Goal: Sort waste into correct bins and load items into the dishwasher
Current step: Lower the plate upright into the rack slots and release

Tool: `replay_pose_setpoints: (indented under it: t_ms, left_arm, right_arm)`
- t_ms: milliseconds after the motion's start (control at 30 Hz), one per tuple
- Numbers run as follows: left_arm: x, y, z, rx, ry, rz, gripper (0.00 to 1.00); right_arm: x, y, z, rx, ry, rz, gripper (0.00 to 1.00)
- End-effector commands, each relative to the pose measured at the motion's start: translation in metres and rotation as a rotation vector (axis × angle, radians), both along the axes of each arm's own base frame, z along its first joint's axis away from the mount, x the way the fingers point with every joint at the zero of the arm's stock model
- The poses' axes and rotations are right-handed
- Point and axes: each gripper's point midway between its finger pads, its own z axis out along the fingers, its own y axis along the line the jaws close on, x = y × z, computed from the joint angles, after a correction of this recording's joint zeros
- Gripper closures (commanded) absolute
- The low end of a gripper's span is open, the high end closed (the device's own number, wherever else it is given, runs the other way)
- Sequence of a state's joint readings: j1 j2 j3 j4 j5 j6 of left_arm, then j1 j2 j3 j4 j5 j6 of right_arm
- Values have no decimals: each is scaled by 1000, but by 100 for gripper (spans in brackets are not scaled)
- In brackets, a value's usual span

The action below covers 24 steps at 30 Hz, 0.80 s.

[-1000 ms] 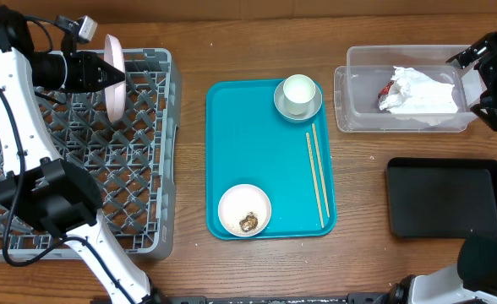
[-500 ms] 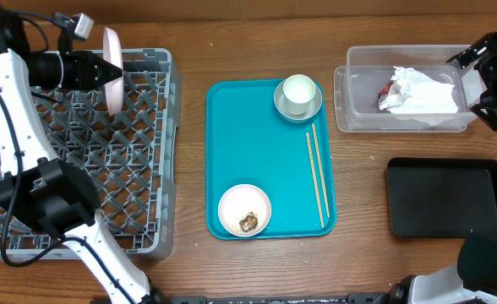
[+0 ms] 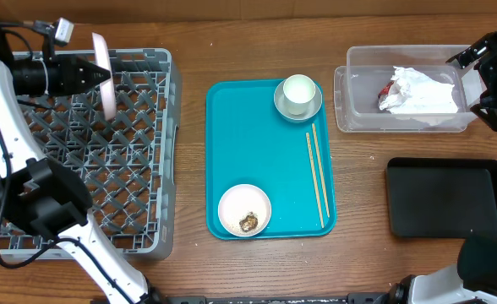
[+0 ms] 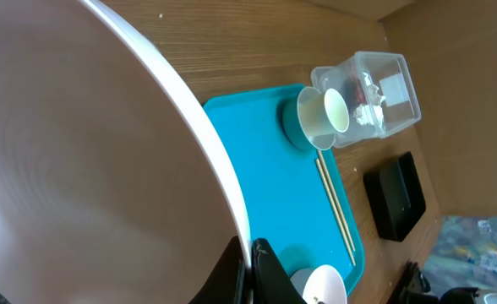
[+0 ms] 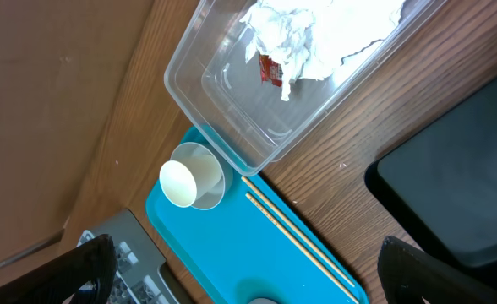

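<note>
My left gripper [image 3: 95, 74] is shut on the rim of the pale pinkish-white plate [image 3: 105, 78] and holds it on edge over the back of the grey dish rack [image 3: 139, 211]. The plate [image 4: 79, 169] fills the left half of the left wrist view, pinched between the fingers [image 4: 250, 270]. On the teal tray [image 3: 257, 143] are a white cup [image 3: 298, 91] in a grey-green saucer [image 3: 284, 108], two chopsticks [image 3: 317, 173] and a small bowl [image 3: 245, 203] with a brown scrap [image 3: 248, 222]. My right gripper [image 3: 485, 80] is open and empty beside the clear tub [image 3: 358, 114], which holds the napkin [image 3: 422, 91] and red wrapper [image 3: 390, 89].
The black tray [image 3: 445, 198] lies at the front right, below the tub. The right wrist view shows the tub [image 5: 206, 84], the cup [image 5: 185, 179], the chopsticks [image 5: 299, 241] and the black tray [image 5: 460, 194] between the open fingers [image 5: 253, 279].
My left gripper has carried the plate a little to the left along the back of the rack. The right arm has not moved.
</note>
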<state>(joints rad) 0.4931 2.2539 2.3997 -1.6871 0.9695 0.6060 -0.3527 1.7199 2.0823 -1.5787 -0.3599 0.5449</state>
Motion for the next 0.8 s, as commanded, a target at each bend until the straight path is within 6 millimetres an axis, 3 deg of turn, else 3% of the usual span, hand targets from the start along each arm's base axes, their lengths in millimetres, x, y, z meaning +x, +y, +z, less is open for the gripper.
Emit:
replay_pose_setpoints:
  t_ms: [0, 400, 767]
  left_arm:
    - [0, 9, 0, -30, -13, 16, 96]
    - [3, -7, 3, -37, -62, -43, 96]
    - [-6, -13, -26, -60, -36, -99, 96]
  right_arm:
    - [-1, 1, 6, -9, -26, 18, 0]
    - [-1, 1, 6, -9, -26, 18, 0]
    - [-1, 1, 6, -9, -26, 18, 0]
